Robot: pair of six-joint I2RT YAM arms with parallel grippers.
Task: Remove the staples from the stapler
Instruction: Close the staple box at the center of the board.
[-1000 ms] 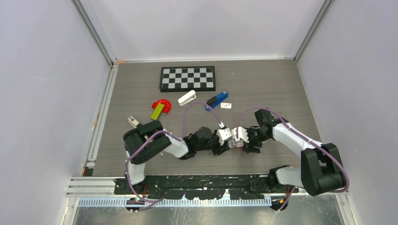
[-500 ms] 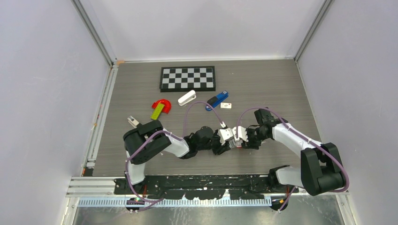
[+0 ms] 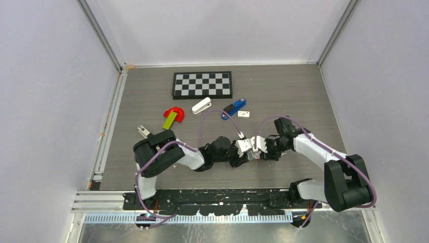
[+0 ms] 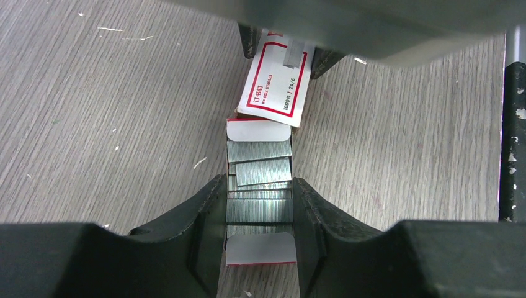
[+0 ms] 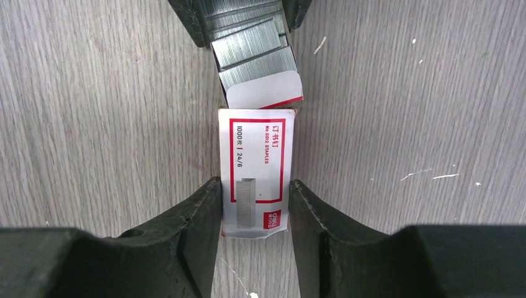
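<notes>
Grey woodgrain table, pale walls; left pincer tight on staple tray, right pincer on box sleeve.

One blue stapler and one white stapler (two staplers in all), one checkerboard, one staple box, one small white card, one red arch, one yellow-green block.

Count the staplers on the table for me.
2. The white stapler lies in front of the checkerboard; the blue stapler lies just to its right, beside a small white card. Others may be hidden.
</notes>
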